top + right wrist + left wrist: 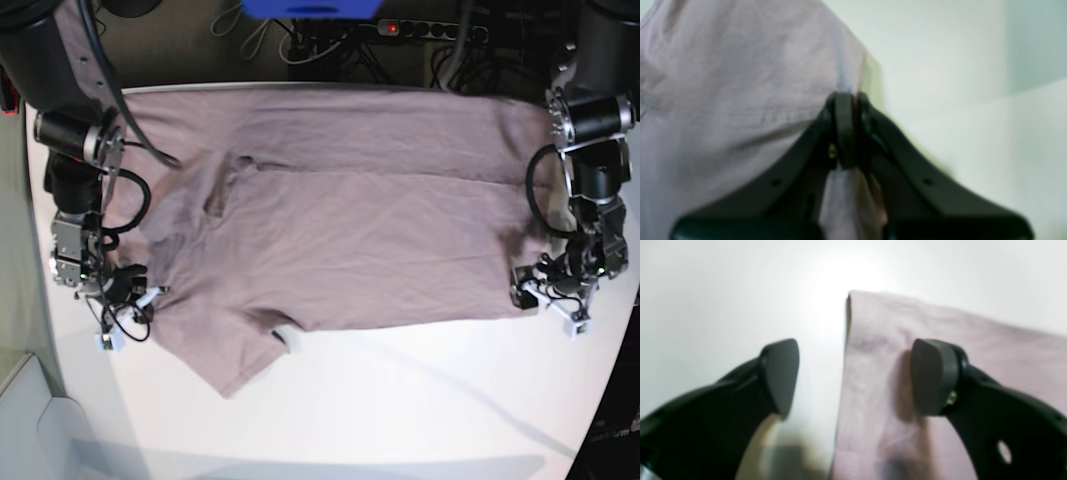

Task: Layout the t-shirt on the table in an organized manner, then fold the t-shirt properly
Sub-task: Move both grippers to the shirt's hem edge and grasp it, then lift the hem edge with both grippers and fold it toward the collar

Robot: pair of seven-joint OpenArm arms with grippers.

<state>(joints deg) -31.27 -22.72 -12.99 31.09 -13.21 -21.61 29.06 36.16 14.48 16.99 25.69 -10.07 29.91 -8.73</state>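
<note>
The mauve t-shirt (340, 220) lies spread across the white table (400, 400), with a sleeve pointing toward the front left. At the base view's right, my left gripper (525, 288) stands open at the shirt's corner. In the left wrist view the gripper (857, 376) straddles the shirt's edge: one finger (933, 376) hangs over the shirt (957, 333), the other over bare table (723, 290). My right gripper (142, 292) is at the shirt's left edge. Its wrist view shows it (846, 130) shut on a fold of the shirt (723, 100).
Behind the table's far edge lie a power strip (420, 28) with a red light, cables and a blue object (310, 8). The table's left edge (45, 330) runs close to my right arm. Bare tabletop stretches in front of the shirt.
</note>
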